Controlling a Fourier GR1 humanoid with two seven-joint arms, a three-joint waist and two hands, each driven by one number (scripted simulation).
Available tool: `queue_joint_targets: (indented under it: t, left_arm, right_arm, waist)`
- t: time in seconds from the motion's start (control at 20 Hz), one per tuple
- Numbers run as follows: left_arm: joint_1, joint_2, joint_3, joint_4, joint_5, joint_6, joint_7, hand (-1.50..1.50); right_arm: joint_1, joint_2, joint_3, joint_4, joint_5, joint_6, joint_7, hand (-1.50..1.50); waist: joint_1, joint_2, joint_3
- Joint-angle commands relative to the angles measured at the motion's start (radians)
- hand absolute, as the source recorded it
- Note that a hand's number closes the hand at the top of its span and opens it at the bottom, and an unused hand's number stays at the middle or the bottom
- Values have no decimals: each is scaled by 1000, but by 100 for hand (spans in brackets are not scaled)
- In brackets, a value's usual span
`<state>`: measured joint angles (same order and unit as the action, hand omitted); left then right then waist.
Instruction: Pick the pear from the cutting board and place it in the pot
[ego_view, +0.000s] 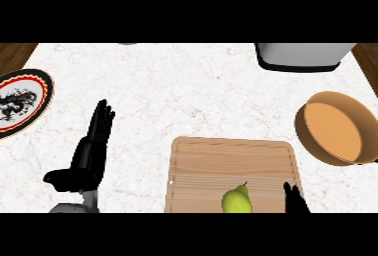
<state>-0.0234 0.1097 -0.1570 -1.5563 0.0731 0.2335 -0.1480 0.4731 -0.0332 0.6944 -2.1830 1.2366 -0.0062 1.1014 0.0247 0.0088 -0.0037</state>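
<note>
A green-yellow pear (237, 200) lies near the front edge of a wooden cutting board (229, 160), stem pointing away from me. An orange-brown pot (338, 128) stands to the right of the board, tilted in view with its open inside showing. Only the fingertips of my right hand (294, 200) show at the lower edge, just right of the pear and apart from it; they look straight. My left hand (88, 150) rests open on the counter left of the board, fingers stretched away from me.
A plate (21, 102) with a red rim and a dark dragon figure lies at the left edge. A grey and black appliance (303, 56) stands at the back right. The counter is white marble, with wood showing at both far corners.
</note>
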Motion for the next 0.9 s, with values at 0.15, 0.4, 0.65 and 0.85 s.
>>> queue_joint_targets:
  t: [0.15,0.4,0.65,0.85]
  left_arm:
    - [40,24,32,-22,18,-20,-3,0]
    - [0,0,10,-57,-17,22,65,0]
    - [17,-3,27,1,-7,2,16,0]
    - [-7,7,43,-17,-3,-8,33,0]
  right_arm:
    - [-146,31,50,94,-55,64,308,-150]
    - [-178,32,74,206,-90,-11,294,-150]
    - [-287,32,20,301,-140,-29,318,-150]
    - [-279,32,38,353,-134,-78,296,-150]
  waist:
    - [-10,-6,3]
    - [-20,-9,4]
    - [-19,-6,3]
    - [-24,-8,3]
